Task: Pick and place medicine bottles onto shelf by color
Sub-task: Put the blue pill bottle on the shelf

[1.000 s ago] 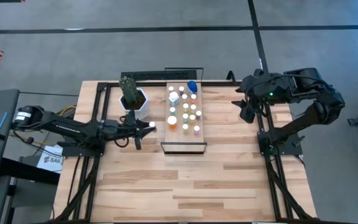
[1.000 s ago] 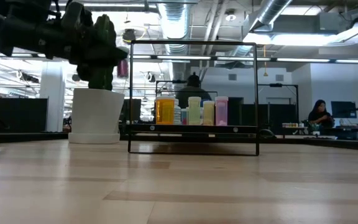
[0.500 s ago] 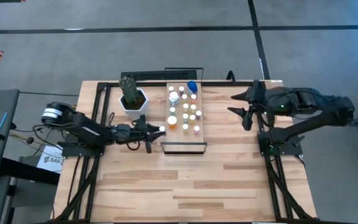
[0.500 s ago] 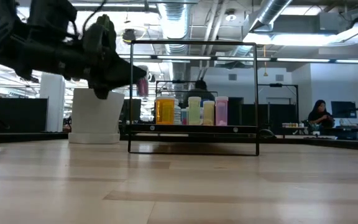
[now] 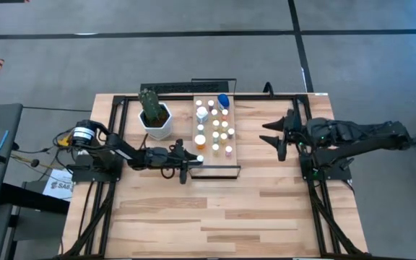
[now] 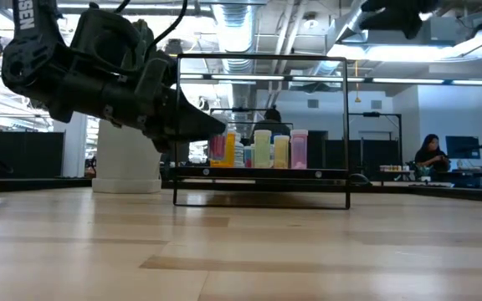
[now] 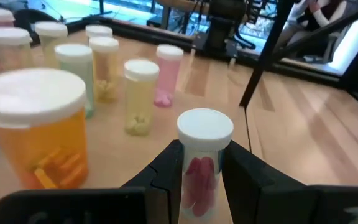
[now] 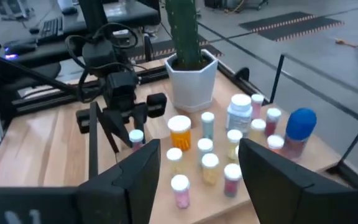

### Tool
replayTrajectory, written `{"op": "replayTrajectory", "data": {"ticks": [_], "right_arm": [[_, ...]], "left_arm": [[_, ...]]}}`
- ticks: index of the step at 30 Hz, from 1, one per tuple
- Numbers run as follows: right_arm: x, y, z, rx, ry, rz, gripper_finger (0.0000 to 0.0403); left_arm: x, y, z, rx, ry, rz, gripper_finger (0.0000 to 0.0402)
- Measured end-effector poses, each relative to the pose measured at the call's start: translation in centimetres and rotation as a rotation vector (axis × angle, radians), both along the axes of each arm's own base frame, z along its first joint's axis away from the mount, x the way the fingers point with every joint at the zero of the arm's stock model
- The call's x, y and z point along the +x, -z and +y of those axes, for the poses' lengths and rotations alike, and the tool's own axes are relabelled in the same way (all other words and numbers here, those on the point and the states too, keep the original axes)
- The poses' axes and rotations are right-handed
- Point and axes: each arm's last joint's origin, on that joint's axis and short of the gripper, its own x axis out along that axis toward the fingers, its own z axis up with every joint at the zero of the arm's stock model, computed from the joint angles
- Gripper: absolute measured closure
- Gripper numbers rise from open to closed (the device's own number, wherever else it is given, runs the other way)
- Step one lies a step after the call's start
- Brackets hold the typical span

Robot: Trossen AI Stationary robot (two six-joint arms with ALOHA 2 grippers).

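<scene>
The shelf (image 5: 215,168) is a light-wood board in a dark frame at the table's middle. Several small white-capped bottles (image 5: 217,128) stand on it, along with a larger orange one (image 7: 39,134) and a blue one (image 5: 223,100). My left gripper (image 5: 193,160) is at the shelf's near left corner, shut on a small white-capped bottle of reddish pills (image 7: 202,163). This bottle also shows in the low view (image 6: 217,146). My right gripper (image 5: 276,137) is open and empty, in the air right of the shelf. My left gripper pinches the bottle's body just below the white cap (image 7: 199,177) between its two fingers (image 7: 166,180). The fingers come level from the table's left. The bottle stands upright in the hold. Its bottom is hidden by the fingers, so I cannot tell whether it touches the board.
A white hexagonal pot with a green cactus (image 5: 155,114) stands left of the shelf's far end. The shelf's tall dark frame (image 6: 346,125) rises around the board. Bare board lies at the shelf's near end (image 5: 219,172). People show in the room behind (image 6: 429,155).
My left gripper has gone toward the table's right edge, from beside the cactus pot to the shelf's near left corner. It has carried the reddish-pill bottle upright. My right gripper has gone a little toward the table's near edge and the shelf, its arm stretching out.
</scene>
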Motion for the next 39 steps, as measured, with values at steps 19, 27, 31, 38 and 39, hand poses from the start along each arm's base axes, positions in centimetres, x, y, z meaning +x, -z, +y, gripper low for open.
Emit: {"op": "replayTrajectory", "data": {"ticks": [19,27,31,38,39], "right_arm": [[-2.3,7.8,-0.2,0.055,0.005,-0.247,0.0207],[-2.8,11.1,-0.2,0.094,0.011,-0.255,0.0208],[-3.0,12.8,-0.3,0.124,0.015,-0.291,0.0208],[-3.3,14.7,-0.3,0.146,0.013,-0.403,0.0208],[-3.3,14.8,-0.3,0.158,0.016,-0.409,0.0208]], "left_arm": [[-0.2,0.4,1.1,0.013,-0.037,0.037,0.0319],[-0.2,0.4,1.7,0.013,-0.06,0.037,0.0319],[-0.2,0.4,1.7,0.012,-0.059,0.037,0.0319],[-0.2,0.4,1.7,0.006,-0.06,0.036,0.0319],[-0.2,0.4,1.7,0.006,-0.06,0.036,0.0319]]}}
